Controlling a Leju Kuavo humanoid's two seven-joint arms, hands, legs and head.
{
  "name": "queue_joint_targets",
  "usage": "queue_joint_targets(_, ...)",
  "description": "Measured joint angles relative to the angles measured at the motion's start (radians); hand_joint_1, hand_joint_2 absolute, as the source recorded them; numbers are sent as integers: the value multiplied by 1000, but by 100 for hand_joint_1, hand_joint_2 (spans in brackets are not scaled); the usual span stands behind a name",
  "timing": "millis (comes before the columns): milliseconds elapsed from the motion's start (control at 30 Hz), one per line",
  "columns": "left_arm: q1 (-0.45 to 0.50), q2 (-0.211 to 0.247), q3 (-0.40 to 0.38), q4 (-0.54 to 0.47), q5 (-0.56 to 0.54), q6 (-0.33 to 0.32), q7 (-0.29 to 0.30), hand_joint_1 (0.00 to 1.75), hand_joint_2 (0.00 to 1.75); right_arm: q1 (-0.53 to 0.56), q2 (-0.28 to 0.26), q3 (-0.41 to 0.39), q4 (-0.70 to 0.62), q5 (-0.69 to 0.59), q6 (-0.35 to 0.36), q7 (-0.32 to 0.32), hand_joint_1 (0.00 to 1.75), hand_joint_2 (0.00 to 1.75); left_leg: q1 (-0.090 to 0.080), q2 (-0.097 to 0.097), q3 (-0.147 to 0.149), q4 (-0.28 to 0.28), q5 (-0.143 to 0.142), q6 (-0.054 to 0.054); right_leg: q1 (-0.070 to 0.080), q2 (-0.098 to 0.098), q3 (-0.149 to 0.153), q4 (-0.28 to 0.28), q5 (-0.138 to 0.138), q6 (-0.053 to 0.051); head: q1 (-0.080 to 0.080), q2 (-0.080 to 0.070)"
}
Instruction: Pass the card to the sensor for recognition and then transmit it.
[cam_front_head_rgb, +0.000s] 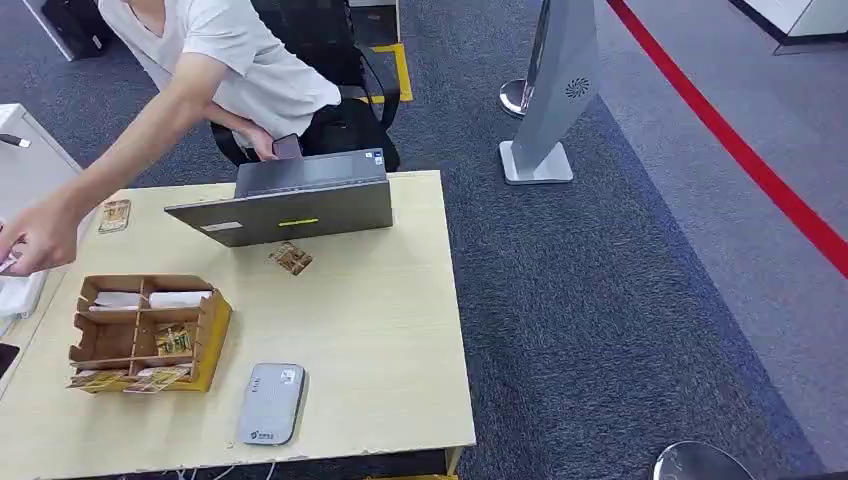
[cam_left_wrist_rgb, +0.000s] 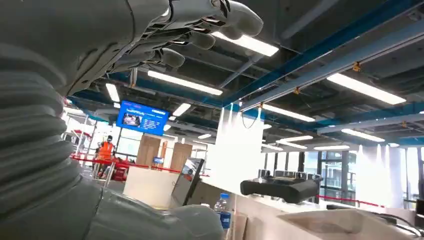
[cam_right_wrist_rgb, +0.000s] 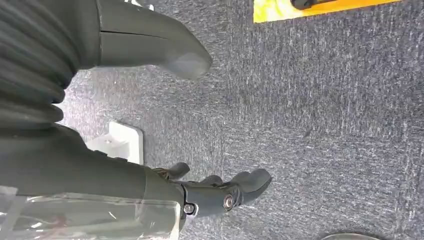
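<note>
A patterned card lies flat on the pale wooden table, just in front of a grey laptop-like terminal. A second card lies near the far left edge. A flat grey sensor pad rests at the table's near edge. More cards sit in a cardboard organiser beside it. My left hand is raised toward the ceiling with its fingers loosely bent and holds nothing. My right hand hangs over the blue carpet with thumb and fingers apart, empty.
A person in a white shirt leans over the far side of the table. One of the person's hands reaches to the left edge and the other holds a phone. A silver floor stand stands beyond the table's right corner on carpet with a red line.
</note>
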Motion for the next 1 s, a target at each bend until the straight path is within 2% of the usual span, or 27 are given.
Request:
queue_joint_targets(167,-7,18,-3,28,-6,0,2,0,175,-6,0,-20,6,6,1,-3,0,175,0,0,0,0,0,0,0,0,0,0,0,0,0,0)
queue_joint_targets(233,-36,49,-22,32,-53,-47,29,0,175,-20,0,-54,12,56,5,-31,0,175,0,0,0,0,0,0,0,0,0,0,0,0,0,0)
queue_joint_targets(533,-133,92,-90,32,-105,-133,65,0,175,-39,0,-97,18,86,11,-41,0,175,0,0,0,0,0,0,0,0,0,0,1,-1,0,0)
queue_joint_targets(833,-179,100,-203,32,-150,-162,87,0,175,-56,0,-134,30,113,11,-52,0,175,0,0,0,0,0,0,0,0,0,0,1,-1,0,0)
queue_joint_targets(1000,-183,102,-228,32,-151,-162,88,0,175,-60,1,-141,36,113,11,-52,0,175,0,0,0,0,0,0,0,0,0,0,1,-1,0,0)
